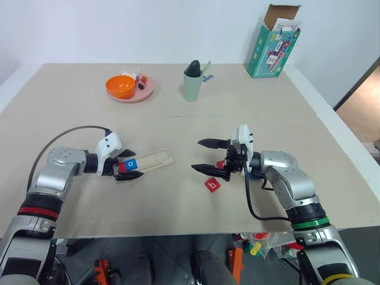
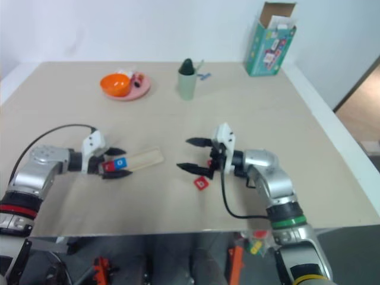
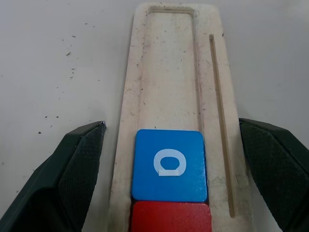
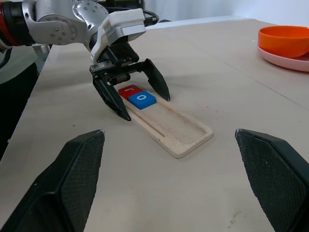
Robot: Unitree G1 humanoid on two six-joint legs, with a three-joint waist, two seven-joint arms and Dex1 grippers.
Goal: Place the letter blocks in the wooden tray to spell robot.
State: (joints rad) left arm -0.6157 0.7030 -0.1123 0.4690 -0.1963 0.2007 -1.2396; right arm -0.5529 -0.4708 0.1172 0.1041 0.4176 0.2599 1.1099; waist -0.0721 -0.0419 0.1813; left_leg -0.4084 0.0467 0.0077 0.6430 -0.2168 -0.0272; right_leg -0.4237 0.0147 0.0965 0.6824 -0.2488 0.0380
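Note:
The wooden tray (image 1: 155, 159) lies left of the table's centre. At its left end, a red r block (image 4: 129, 90) and a blue o block (image 3: 169, 165) lie side by side in the groove. My left gripper (image 1: 127, 167) is open, with one finger on each side of that end of the tray, and neither finger touches the blocks. My right gripper (image 1: 196, 155) hangs open to the right of the tray, pointing toward it and holding nothing. A red b block (image 1: 212, 184) lies on the table just below it. A second red piece (image 1: 220, 164) shows under its fingers.
At the back left, an orange bowl (image 1: 120, 86) sits on a pink plate (image 1: 146, 89). A green cup (image 1: 192, 85) stands at the back centre and a teal box (image 1: 272, 48) at the back right. The table's front edge (image 1: 178, 235) runs close below both arms.

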